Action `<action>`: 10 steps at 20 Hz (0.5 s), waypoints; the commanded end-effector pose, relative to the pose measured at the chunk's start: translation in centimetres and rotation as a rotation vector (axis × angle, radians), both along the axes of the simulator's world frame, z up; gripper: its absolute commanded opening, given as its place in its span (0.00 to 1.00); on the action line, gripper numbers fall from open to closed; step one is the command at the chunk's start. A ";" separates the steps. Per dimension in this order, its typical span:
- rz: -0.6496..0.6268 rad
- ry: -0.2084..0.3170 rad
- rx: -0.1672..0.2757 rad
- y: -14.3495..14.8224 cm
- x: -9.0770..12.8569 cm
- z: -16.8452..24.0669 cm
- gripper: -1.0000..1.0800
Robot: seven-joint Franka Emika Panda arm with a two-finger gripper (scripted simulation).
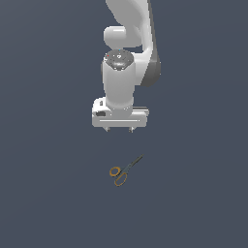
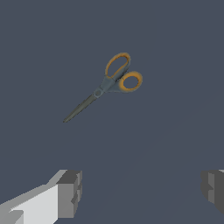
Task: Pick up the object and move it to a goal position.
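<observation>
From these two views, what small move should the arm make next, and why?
Probably shift the gripper over the scissors before lowering. Its fingers are spread wide with nothing between them, and in the wrist view the scissors lie flat, apart from the fingers, not in the gap.

Open table [image 1: 43,193] on all sides of the scissors [image 1: 125,170], which lie flat and alone with nothing beside or over them; gripper [image 1: 119,130] hangs above and apart, jaws spread wide, with an unobstructed drop between it and the table.
</observation>
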State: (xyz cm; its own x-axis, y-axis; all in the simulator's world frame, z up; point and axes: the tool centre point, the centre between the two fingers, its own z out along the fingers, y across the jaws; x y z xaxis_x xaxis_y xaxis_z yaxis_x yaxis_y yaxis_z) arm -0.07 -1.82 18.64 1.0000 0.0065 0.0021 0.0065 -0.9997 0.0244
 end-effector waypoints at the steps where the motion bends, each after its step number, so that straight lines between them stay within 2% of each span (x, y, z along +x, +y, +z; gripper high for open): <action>1: -0.012 0.000 0.001 0.0 0.1 -0.1 0.96; 10: -0.125 -0.001 0.007 0.4 1.4 -1.2 0.96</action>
